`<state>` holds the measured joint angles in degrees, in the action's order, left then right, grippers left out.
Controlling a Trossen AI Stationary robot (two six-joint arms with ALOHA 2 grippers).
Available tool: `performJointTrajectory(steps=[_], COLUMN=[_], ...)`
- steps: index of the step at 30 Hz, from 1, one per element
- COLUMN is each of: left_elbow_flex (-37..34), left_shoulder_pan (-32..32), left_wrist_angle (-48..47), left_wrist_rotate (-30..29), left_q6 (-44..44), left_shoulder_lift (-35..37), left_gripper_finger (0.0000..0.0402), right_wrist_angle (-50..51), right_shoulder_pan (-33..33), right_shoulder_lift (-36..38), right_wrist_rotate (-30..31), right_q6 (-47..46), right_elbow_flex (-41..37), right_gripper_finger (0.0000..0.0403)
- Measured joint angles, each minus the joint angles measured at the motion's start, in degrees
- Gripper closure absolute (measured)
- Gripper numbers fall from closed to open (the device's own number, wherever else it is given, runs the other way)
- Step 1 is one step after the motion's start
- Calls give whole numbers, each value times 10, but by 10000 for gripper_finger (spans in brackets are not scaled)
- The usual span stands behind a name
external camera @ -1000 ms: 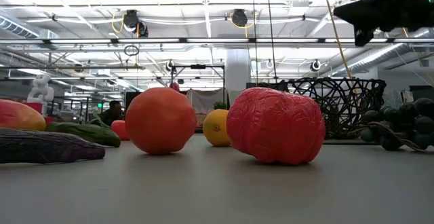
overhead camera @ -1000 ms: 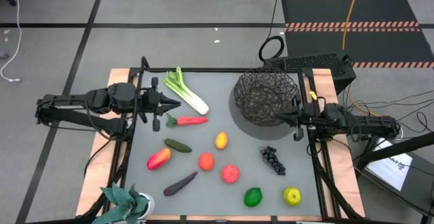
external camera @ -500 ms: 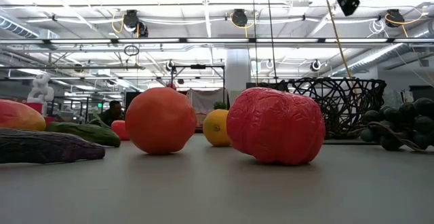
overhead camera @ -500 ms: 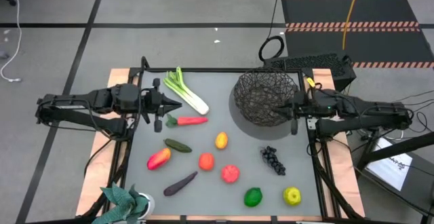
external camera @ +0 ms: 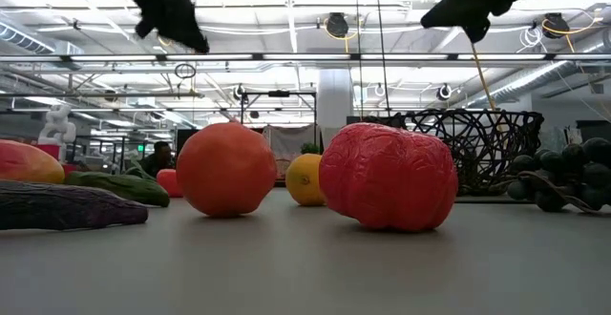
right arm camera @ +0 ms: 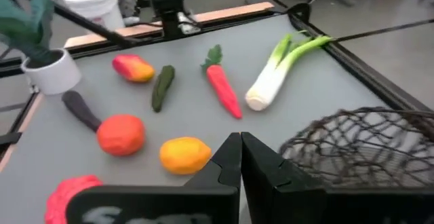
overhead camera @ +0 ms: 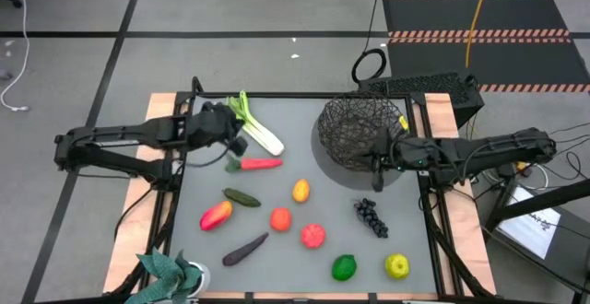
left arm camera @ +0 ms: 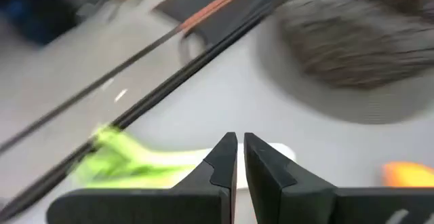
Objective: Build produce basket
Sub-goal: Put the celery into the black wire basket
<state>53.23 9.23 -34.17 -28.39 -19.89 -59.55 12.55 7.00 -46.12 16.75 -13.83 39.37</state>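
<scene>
The black wire basket point(overhead camera: 359, 131) stands at the table's far right with nothing showing inside. The produce lies spread on the grey table: leek point(overhead camera: 255, 126), carrot point(overhead camera: 256, 164), cucumber point(overhead camera: 241, 197), red-yellow fruit point(overhead camera: 215, 215), orange fruits point(overhead camera: 300, 191) point(overhead camera: 280, 219), red fruit point(overhead camera: 313, 236), eggplant point(overhead camera: 244, 249), grapes point(overhead camera: 370, 216), green fruit point(overhead camera: 344, 267), yellow fruit point(overhead camera: 397, 266). My left gripper point(overhead camera: 237, 145) hovers shut between leek and carrot, tipped down. My right gripper point(overhead camera: 371, 162) hangs shut in the air by the basket's near rim.
A teal leafy plant in a white pot point(overhead camera: 171, 274) stands at the near left corner. Wooden side boards and black frame rails point(overhead camera: 430, 239) border the table. Bare grey table lies between the carrot and the basket.
My left gripper has moved toward the table's far side and down over the leek and carrot, rolling and tipping downward. My right gripper has reached toward the table's left, along the basket's near side. Both stay shut. No produce has moved.
</scene>
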Motion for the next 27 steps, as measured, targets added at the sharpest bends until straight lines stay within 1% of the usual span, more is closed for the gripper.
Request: performJointTrajectory(steps=[3, 6, 8, 11, 13, 16, 18, 20, 22, 24, 27], left_elbow_flex=[-1, 0, 0, 0, 0, 0, 0, 0, 0, 0, 0], left_shoulder_pan=[36, 64, 76, 91, 99, 110, 119, 129, 139, 149, 164], left_wrist_angle=[-18, -17, -31, -37, -27, -13, 9, 8, 13, 11, 15], left_wrist_rotate=[-2, -8, -8, -2, -2, -1, 0, 2, 15, 27, 26], left_q6=[-39, -79, -112, -186, -207, -225, -253, -280, -302, -320, -342], left_shoulder_lift=[-37, -70, -91, -126, -148, -181, -202, -217, -233, -247, -268], left_gripper_finger=[370, 370, 370, 369, 362, 336, 312, 287, 263, 243, 218], right_wrist_angle=[-21, -21, -20, -20, -20, -15, -9, -1, 1, 1, 1], right_shoulder_pan=[7, 7, 6, 6, 7, 7, 7, 7, 7, 7, 7], right_shoulder_lift=[-9, -12, -12, -12, -12, -13, -13, -13, -14, -14, -14], right_wrist_rotate=[1, 1, 2, 6, 13, 14, 14, 14, 13, 13, 12], right_q6=[10, 15, 19, 25, 25, 25, 25, 25, 25, 25, 25], right_elbow_flex=[-7, -7, -7, -7, -7, -7, -7, -7, -9, -17, -26], right_gripper_finger=[403, 403, 403, 403, 403, 403, 403, 403, 403, 403, 403])
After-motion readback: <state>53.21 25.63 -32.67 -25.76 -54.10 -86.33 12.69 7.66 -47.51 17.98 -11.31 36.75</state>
